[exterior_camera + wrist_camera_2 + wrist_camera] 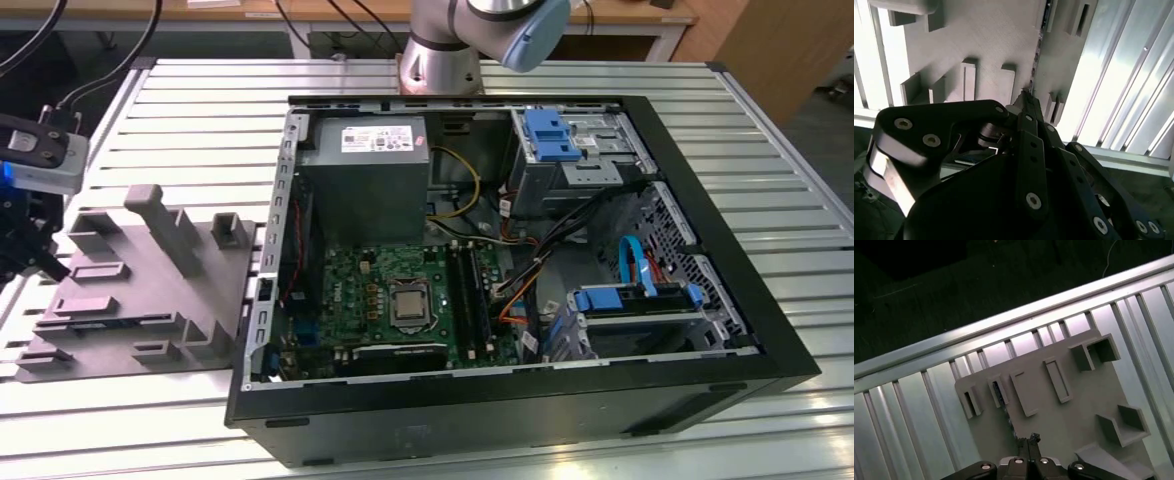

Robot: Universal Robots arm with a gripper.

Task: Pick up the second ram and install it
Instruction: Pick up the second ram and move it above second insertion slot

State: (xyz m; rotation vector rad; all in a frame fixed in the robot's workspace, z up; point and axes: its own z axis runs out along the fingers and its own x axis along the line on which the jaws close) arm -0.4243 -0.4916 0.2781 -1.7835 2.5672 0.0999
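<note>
Slatted aluminium worktop carries an open computer case and, toward its edge at the exterior view's left, a grey moulded tray. Over that tray hangs the gripper, jaws drawn together. The second ram stands on edge in a tray slot — its long axis runs on beneath the fingertips, which hang above it, and shows on both sides of them.
</note>
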